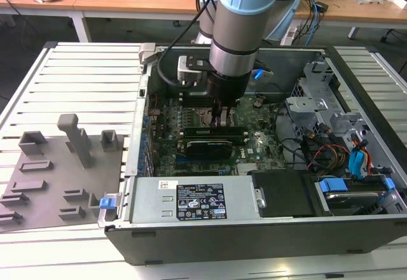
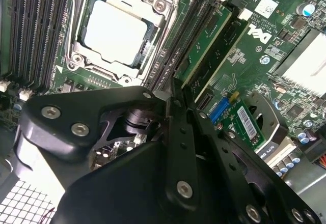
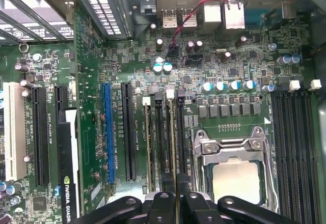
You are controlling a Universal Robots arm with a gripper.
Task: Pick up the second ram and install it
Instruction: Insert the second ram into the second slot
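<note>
The second ram point(image 3: 174, 147), a thin green stick seen edge-on, stands in a black memory slot beside the CPU socket point(image 3: 235, 175). My gripper point(image 3: 177, 204) is shut on it, with one black finger on each side of the stick. In the second wrist view the same stick point(image 2: 206, 36) runs from a white end latch into my gripper point(image 2: 179, 94). Another green stick point(image 2: 228, 56) sits in a slot parallel to it. From outside, the gripper point(image 1: 222, 119) reaches straight down onto the motherboard point(image 1: 254, 149) inside the open computer case point(image 1: 254, 235).
A black graphics card point(image 1: 206, 146) lies just in front of the gripper. The power supply point(image 1: 203, 200) and drive bay with blue-tabbed cables point(image 1: 356, 165) fill the case's near and right side. A grey holder tray point(image 1: 63, 165) sits on the exterior view's left.
</note>
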